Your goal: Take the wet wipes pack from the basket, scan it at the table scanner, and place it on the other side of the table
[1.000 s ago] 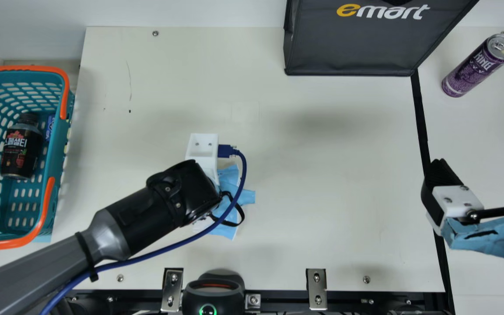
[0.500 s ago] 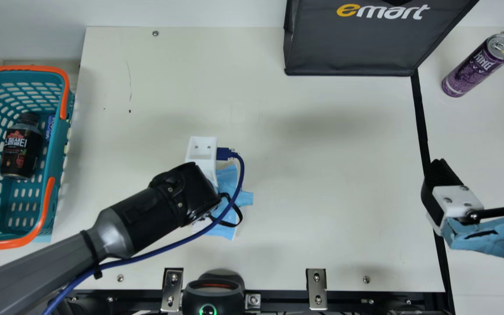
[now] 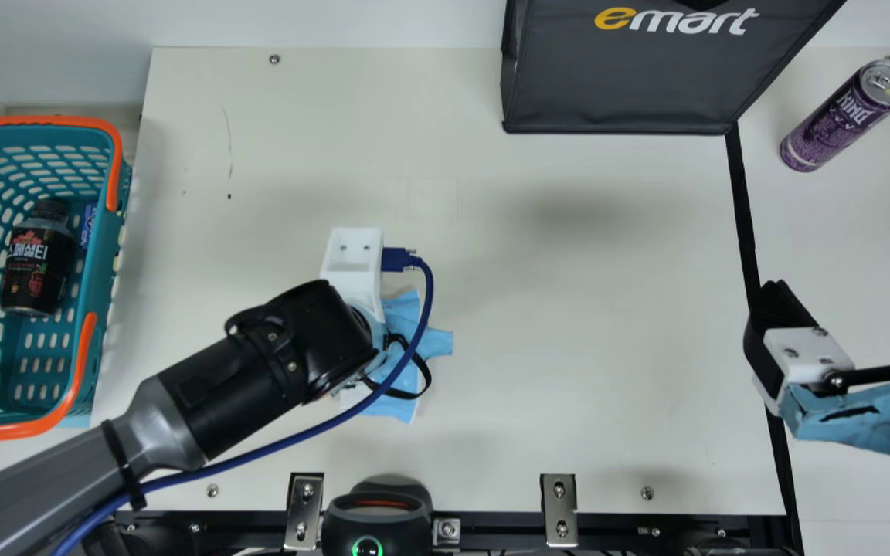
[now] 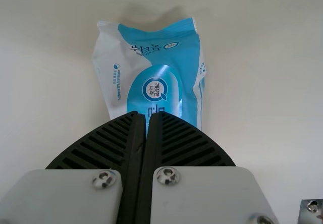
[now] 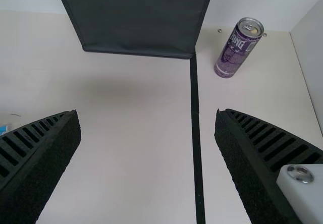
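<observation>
Grey-and-black left arm (image 3: pixel 248 386) with a blue cable (image 3: pixel 290 441)

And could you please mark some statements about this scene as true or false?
1. The wet wipes pack lies on the table. True.
2. The purple can is inside the basket. False: the can is on the table, to the right of the dark shopping bag.
3. The right gripper is open. True.
4. The left gripper is spread wide. False: its fingers are close together.
5. A dark bottle lies in the basket. True.
</observation>
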`<state>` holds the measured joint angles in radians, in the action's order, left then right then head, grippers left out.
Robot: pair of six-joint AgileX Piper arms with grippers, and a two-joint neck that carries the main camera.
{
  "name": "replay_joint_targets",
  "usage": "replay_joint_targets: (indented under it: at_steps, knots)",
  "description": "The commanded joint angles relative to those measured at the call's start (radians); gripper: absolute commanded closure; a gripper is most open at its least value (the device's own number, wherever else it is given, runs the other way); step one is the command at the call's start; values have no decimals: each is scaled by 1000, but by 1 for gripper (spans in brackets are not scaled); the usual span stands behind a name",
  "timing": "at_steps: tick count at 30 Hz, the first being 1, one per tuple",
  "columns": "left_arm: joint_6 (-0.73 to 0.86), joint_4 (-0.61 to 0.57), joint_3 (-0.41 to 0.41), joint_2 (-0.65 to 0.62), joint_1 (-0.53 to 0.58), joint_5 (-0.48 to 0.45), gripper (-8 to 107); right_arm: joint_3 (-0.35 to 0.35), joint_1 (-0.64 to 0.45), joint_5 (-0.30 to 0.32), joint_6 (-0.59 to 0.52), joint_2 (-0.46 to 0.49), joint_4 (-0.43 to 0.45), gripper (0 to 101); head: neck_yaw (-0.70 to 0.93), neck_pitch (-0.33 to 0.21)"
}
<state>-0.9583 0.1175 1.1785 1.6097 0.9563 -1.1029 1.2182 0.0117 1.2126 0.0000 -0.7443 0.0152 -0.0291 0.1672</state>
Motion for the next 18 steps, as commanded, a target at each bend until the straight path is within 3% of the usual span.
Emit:
replay_joint_targets:
  at_steps: [1,18]
  knots:
    - [1,-4,4,-1,1,-4,94,0,0,0,0,0,0,6,2,-29]
    - [-2,-8,15,22,-1,-17,37,0,0,0,0,0,0,6,2,-29]
